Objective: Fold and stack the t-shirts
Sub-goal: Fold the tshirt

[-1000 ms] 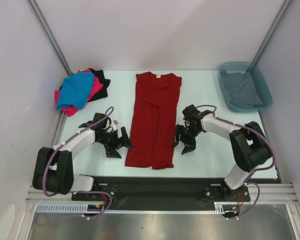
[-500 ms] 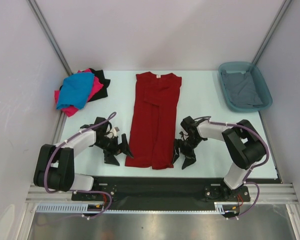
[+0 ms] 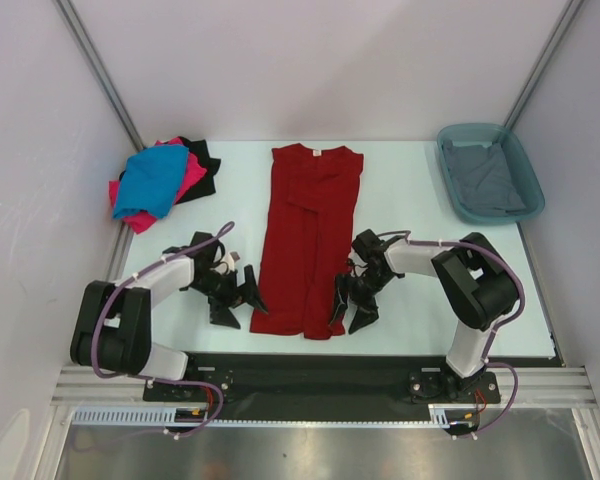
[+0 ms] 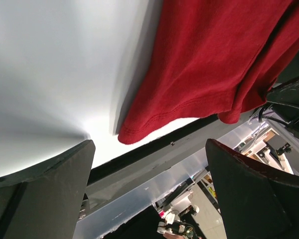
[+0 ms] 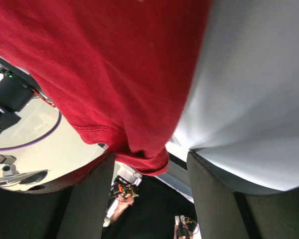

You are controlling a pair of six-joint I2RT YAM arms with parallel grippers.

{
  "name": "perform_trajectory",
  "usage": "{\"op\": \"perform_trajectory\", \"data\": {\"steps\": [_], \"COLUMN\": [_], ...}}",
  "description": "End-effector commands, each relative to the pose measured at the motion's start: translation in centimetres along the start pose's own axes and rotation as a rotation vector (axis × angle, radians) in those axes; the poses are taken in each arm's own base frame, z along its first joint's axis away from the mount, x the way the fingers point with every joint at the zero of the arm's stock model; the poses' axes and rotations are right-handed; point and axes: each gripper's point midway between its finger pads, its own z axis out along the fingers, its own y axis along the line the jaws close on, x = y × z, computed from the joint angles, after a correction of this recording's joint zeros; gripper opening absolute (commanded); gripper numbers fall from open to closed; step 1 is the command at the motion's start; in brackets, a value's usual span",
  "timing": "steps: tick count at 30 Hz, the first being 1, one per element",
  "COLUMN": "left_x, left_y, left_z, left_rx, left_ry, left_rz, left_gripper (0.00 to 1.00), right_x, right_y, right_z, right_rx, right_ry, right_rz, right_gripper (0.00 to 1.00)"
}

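You have the dark red shirt (image 3: 308, 250) lying flat in the middle of the tabletop (image 3: 410, 190), folded into one long strip. Its collar points to 12 o'clock. Its hem lies at 6 o'clock, close to the near edge of the tabletop.

Your left arm (image 3: 165, 272) reaches in from 8 o'clock. Its jaws are spread wide and hold nothing. The fingers (image 4: 45, 194) sit low, just beside the shirt's left long edge. The hem's left corner lies out in front of them, not touching them.

Your right arm (image 3: 430, 255) reaches in from 4 o'clock. Its jaws are apart too, with one finger (image 5: 219, 199) on each side of the hem's right corner. That corner curls up a little between them. It is not pinched, but you cannot tell if the cloth brushes a finger.

At 10 o'clock the blue shirt (image 3: 152, 180) lies on top of the pink shirt (image 3: 193, 178) and the black shirt (image 3: 205, 160), right at the left edge.

At 2 o'clock the teal tub (image 3: 472, 128) holds the grey shirt (image 3: 485, 178).

Pale tabletop shows on both sides of the red strip, well apart from the pile and the tub.
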Motion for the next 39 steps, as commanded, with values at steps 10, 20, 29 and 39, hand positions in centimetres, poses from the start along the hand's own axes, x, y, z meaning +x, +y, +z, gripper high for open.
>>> {"op": "perform_trajectory", "data": {"steps": [10,20,29,39], "left_x": [-1.5,-1.8,-0.1,0.0], "left_y": [-1.1,-1.7,-1.6,-1.6], "left_z": [0.9,1.5,0.8,0.4], "left_rx": [0.054,0.094,0.081,0.074], "left_ry": [-0.007,0.021,0.041,0.034], "left_rz": [0.006,0.011,0.013,0.022], "left_gripper": [1.00,0.54,0.08,0.00], "right_x": [-1.7,-0.8,0.5,4.2], "right_y": [1.1,1.1,0.6,-0.7], "right_z": [1.6,1.7,0.6,0.4], "right_rx": [-0.052,-0.023,0.023,0.021], "right_ry": [-0.019,-0.007,0.009,0.108], "right_rz": [-0.022,-0.015,-0.014,0.021], "right_gripper": [0.61,0.56,0.52,0.19]}}
